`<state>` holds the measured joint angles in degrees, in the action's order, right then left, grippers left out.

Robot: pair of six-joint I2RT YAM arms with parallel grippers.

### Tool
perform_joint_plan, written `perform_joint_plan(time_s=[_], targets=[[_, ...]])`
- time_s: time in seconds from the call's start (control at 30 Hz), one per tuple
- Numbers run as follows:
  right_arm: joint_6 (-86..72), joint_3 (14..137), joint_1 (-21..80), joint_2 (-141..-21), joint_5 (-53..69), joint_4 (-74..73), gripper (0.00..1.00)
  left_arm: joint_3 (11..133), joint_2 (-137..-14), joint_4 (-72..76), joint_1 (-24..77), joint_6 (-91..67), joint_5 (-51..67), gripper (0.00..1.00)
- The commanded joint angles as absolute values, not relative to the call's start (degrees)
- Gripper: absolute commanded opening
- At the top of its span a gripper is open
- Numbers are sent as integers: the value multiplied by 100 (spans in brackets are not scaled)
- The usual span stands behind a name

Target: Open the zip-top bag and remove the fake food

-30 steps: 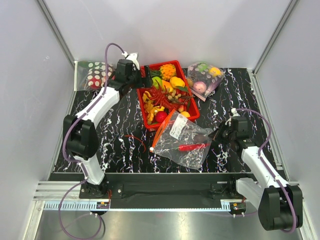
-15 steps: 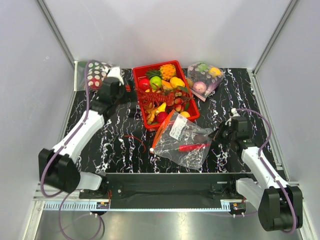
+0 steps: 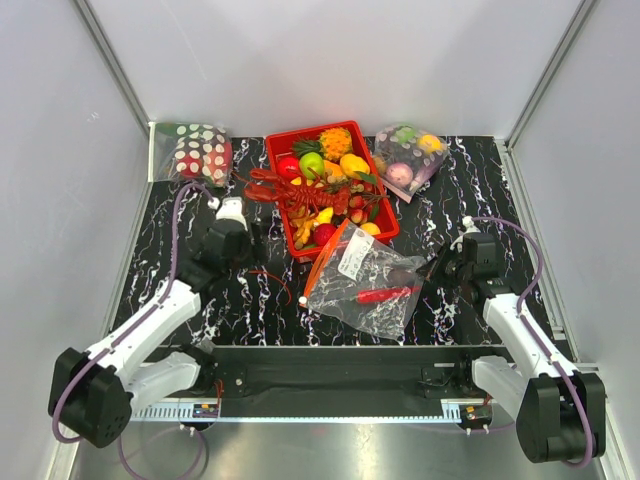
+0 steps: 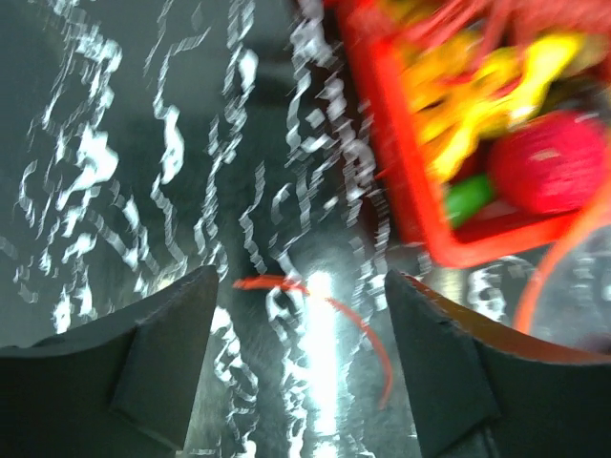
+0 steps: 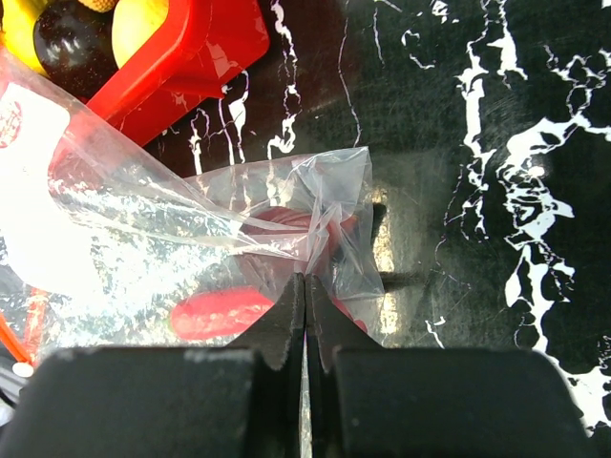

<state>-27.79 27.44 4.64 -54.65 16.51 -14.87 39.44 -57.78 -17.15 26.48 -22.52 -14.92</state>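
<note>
The zip-top bag [image 3: 362, 272] lies on the table with its orange-red zip strip [image 3: 327, 255] toward the red basket. Inside it are the red chili [image 3: 385, 295] and the dark ball [image 3: 405, 272]. My right gripper [image 3: 432, 272] is shut on the bag's right corner; in the right wrist view the closed tips [image 5: 305, 283] pinch the clear plastic [image 5: 329, 205] next to the chili [image 5: 220, 313]. The red lobster [image 3: 290, 190] lies across the basket's left rim, outside the bag. My left gripper [image 3: 255, 240] is open and empty above the table, left of the basket; it also shows in the blurred left wrist view [image 4: 301, 358].
The red basket [image 3: 385, 232] of yellow, green and orange fruits stands at the back centre. A white-dotted red bag [image 3: 195, 150] lies at the back left, and a clear bag of pastel fruits [image 3: 408, 160] at the back right. A thin red strand [image 3: 275, 280] lies on the table, also in the left wrist view [image 4: 368, 334].
My left arm has pulled back from the basket's far left corner toward the near left. The lobster has shifted left onto the basket's rim. The right arm and the bag have not moved.
</note>
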Motion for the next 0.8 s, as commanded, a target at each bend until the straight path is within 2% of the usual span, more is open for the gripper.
perform_joint_plan(time_s=[0.0,0.1,0.37,0.77], targets=[[-2760,2857,448,-5441,1819,-1310,0,3744,-5976,-1705,2724,-2574,-2284,72],[-2751,2848,448,-5397,1819,-1310,0,3648,-6310,-1723,2716,-2942,-2312,66],[-2769,2760,448,-5458,2013,-1099,0,3279,-7048,-854,2768,-4068,-1899,60],[-2496,2769,448,-5520,2355,-967,0,3155,-7857,-202,3023,-5150,-1960,61]])
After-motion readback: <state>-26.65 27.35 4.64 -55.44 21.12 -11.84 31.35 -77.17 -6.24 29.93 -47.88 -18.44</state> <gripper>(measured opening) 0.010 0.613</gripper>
